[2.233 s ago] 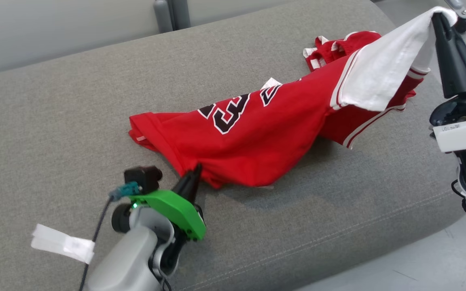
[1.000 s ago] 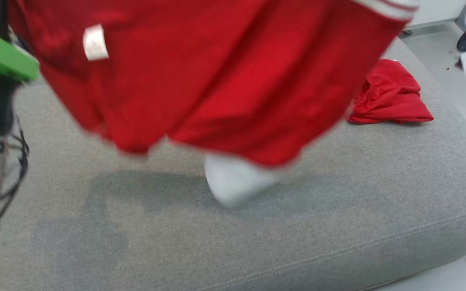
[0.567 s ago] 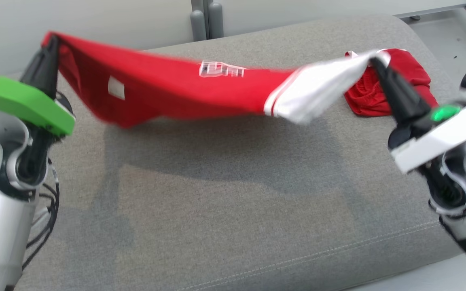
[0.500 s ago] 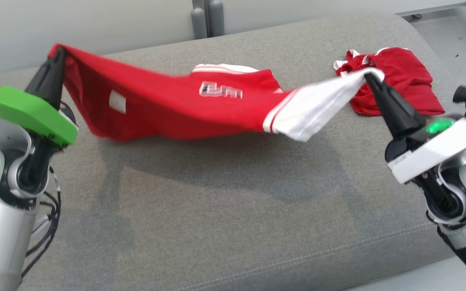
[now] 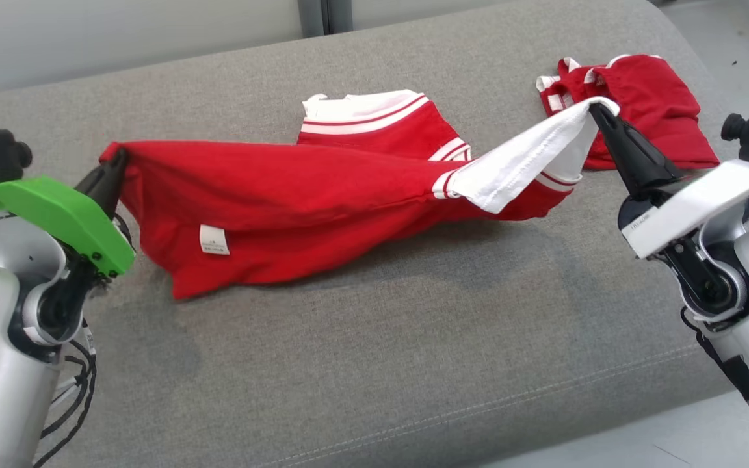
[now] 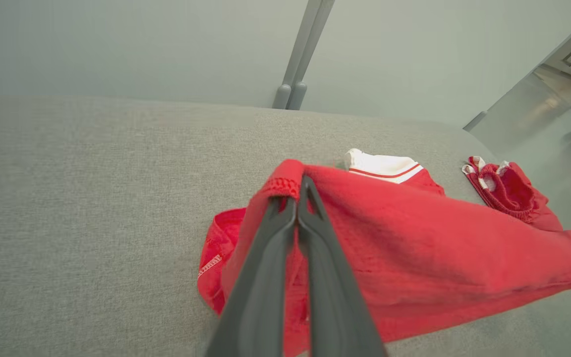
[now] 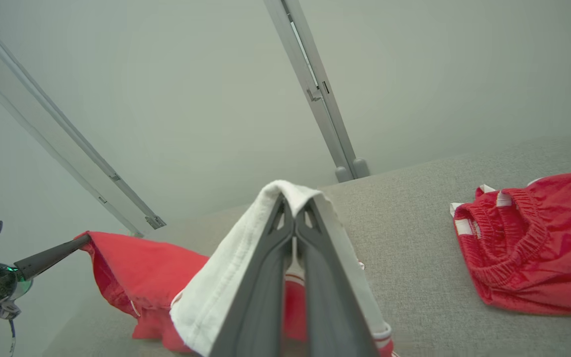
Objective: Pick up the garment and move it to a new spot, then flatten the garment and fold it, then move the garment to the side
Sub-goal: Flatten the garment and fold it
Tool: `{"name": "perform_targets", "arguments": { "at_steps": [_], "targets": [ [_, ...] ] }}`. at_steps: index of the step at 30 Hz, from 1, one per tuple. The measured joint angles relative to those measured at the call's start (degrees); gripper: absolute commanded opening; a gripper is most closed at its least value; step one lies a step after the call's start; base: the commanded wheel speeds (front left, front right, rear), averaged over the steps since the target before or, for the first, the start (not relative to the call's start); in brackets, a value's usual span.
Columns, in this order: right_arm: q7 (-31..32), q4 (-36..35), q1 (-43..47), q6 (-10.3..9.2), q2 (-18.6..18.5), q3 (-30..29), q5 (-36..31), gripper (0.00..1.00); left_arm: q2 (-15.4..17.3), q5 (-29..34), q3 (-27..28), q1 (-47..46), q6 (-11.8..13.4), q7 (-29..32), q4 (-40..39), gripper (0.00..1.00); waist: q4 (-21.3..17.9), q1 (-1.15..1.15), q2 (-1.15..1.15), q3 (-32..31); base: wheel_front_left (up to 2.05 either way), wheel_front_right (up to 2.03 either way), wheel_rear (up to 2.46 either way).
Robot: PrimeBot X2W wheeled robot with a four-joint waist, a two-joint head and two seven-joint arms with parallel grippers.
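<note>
The garment [image 5: 296, 201] is a red jersey with white sleeves and striped trim, stretched left to right over the grey cushion [image 5: 374, 364]. My left gripper [image 5: 114, 162] is shut on its red hem corner at the left; the left wrist view shows the same gripper [image 6: 298, 191] pinching that red edge [image 6: 285, 183]. At the right, my right gripper [image 5: 594, 110] is shut on the white sleeve [image 5: 524, 162], which drapes over the gripper [image 7: 293, 203] in the right wrist view. The jersey's lower part rests on the cushion, its upper edge held taut between the grippers.
A second red garment with an elastic waistband [image 5: 634, 110] lies bunched at the cushion's back right, just behind my right gripper. A pale wall with a metal post [image 6: 298, 64] stands behind the cushion. Floor [image 5: 706, 32] shows at the far right.
The left gripper has come up and the right one down with the garment, which partly lies on the cushion. The head camera has tilted slightly.
</note>
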Motion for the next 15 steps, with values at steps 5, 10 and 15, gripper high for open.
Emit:
{"name": "perform_targets", "arguments": {
  "at_steps": [5,10,15],
  "targets": [
    [2.42,6.62,-5.77,-1.51,2.42,2.07,-1.4,0.0,-3.1,4.57,-3.64,-3.02,0.31,-0.35,5.34,0.0,-0.41,0.0,0.0,2.79,0.0,0.0,0.0],
    [2.61,10.4,-9.73,-2.1,4.11,2.3,-3.21,0.0,-5.87,9.78,-4.52,-6.82,0.57,-4.94,8.34,0.89,-0.59,0.0,0.0,5.44,0.0,0.0,0.0],
    [1.01,15.01,-11.51,-1.94,5.38,2.64,-4.26,0.0,-7.55,14.84,-5.66,-9.62,0.58,-11.11,11.87,1.0,-0.41,0.0,0.0,8.27,0.0,0.0,0.0]
  ]
}}
